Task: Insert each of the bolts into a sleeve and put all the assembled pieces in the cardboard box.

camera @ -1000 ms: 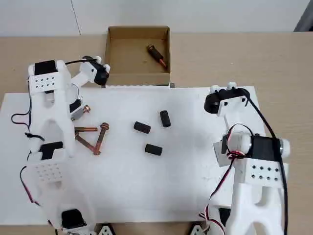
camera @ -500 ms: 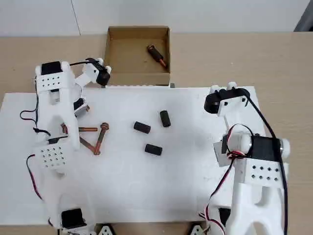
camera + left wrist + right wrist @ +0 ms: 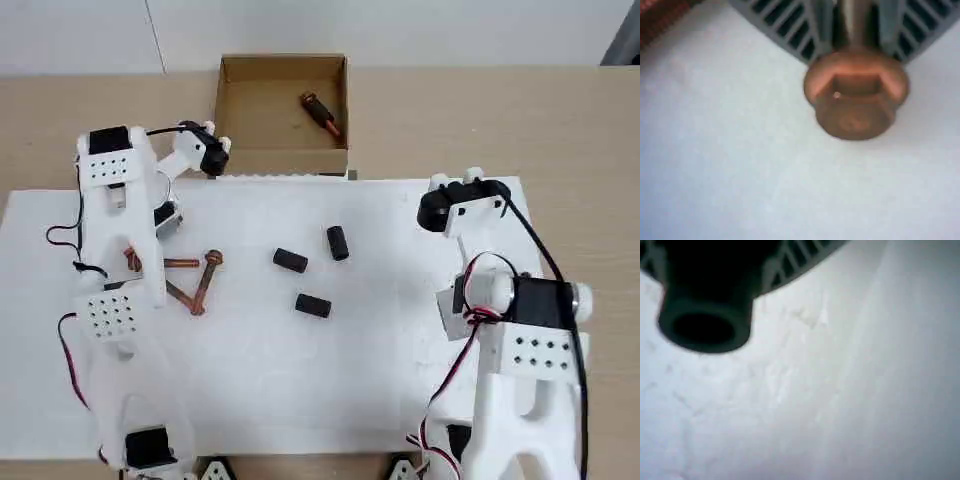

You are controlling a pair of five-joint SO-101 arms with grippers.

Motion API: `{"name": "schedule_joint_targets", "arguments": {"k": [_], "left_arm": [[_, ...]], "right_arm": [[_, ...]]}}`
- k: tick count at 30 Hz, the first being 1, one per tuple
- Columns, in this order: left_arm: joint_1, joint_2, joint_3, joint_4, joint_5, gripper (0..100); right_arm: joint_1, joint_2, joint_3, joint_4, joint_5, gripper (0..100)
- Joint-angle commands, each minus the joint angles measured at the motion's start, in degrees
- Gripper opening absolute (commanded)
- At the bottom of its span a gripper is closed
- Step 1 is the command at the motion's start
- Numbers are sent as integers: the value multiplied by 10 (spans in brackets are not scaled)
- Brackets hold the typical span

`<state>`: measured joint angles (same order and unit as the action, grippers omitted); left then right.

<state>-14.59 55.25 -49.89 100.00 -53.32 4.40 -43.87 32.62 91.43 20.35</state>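
Left arm (image 3: 120, 220): stands on a base at seven o'clock in the high view, climbs toward ten o'clock, then bends at the top joint and sends the wrist off toward two o'clock. Left claw (image 3: 855, 45): tucks back under that bend and pinches a bolt (image 3: 855, 102) by the shank between ribbed fingers (image 3: 785, 25), head out past the tips.

Right arm (image 3: 525, 350): stands on a base at five o'clock and leans toward eleven o'clock. Right claw (image 3: 447, 208): sits between two and three o'clock and clamps a sleeve (image 3: 704, 325), open bore facing outward.
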Motion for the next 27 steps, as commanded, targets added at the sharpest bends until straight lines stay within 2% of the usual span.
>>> {"name": "schedule_joint_targets", "arguments": {"k": [1, 5, 10, 12, 16, 23, 27], "left_arm": [[-3, 4, -33, 4, 3, 5], [-3, -31, -66, 4, 47, 5], [11, -129, -37, 4, 68, 5], [23, -172, 0, 4, 69, 5], [52, -279, 87, 4, 114, 5], [128, -449, 233, 0, 220, 5], [170, -529, 290, -14, 296, 5]], "right_arm": [[2, -18, -8, -8, -4, 4], [1, -35, -24, -7, -4, 4], [0, -60, -25, -5, -1, 4], [0, -65, -25, 3, -1, 4], [0, -82, -25, 14, -1, 4], [-1, -110, -22, 24, -3, 4], [-32, -111, -22, 54, -8, 4]]}}
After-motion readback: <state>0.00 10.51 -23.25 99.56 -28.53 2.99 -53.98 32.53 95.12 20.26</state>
